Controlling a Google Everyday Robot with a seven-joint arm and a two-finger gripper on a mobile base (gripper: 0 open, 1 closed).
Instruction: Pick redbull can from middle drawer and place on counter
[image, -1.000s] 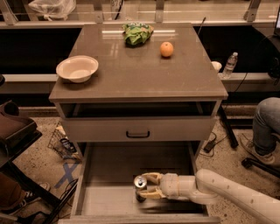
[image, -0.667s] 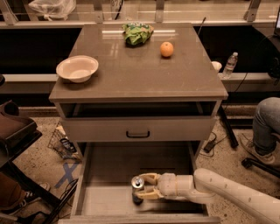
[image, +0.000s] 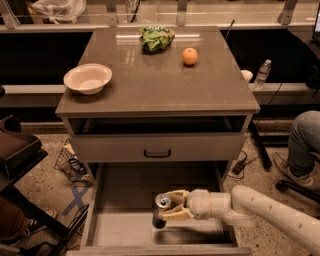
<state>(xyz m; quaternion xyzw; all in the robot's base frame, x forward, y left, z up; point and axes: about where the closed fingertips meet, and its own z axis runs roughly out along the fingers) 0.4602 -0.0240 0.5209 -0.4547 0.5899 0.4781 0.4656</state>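
Note:
The redbull can stands upright, its silver top showing, inside the pulled-out middle drawer. My gripper reaches in from the right, its pale yellow fingers closed on either side of the can. The can is slightly above the drawer floor, with a shadow under it. The counter tops the cabinet above.
On the counter sit a pale bowl at left, a green bag at the back and an orange. A closed drawer front with black handle hangs over the open drawer. A water bottle and a seated person's leg are at right.
The gripper has moved up with the can in it and lifted it a little off the drawer floor.

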